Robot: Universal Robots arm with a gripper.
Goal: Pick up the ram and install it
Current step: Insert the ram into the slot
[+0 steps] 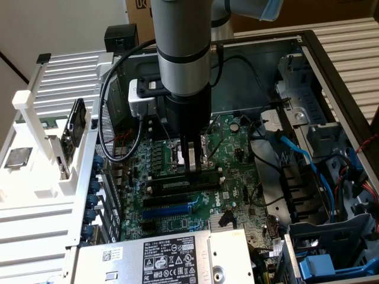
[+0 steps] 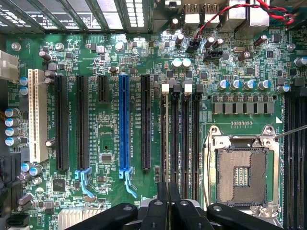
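Green motherboard (image 2: 108,139) lies flat in the open computer case (image 1: 331,65), and I hang straight down over it. My gripper (image 2: 168,199) is drawn narrow, the two fingers (image 2: 162,203) pinched on the thin top edge of the ram (image 2: 165,143). In the wrist view the ram shows edge-on, a slim dark line running along the memory slots (image 2: 185,143). It sits at the slot of the four furthest from the bare processor socket (image 2: 240,177), on the side toward the blue expansion slot (image 2: 124,124). Whether it is fully seated I cannot tell. In the exterior view my gripper (image 1: 190,167) stands upright just beside the socket, fingertips down at the slots. White rack (image 1: 35,118) stands outside the case, on the exterior view's left.
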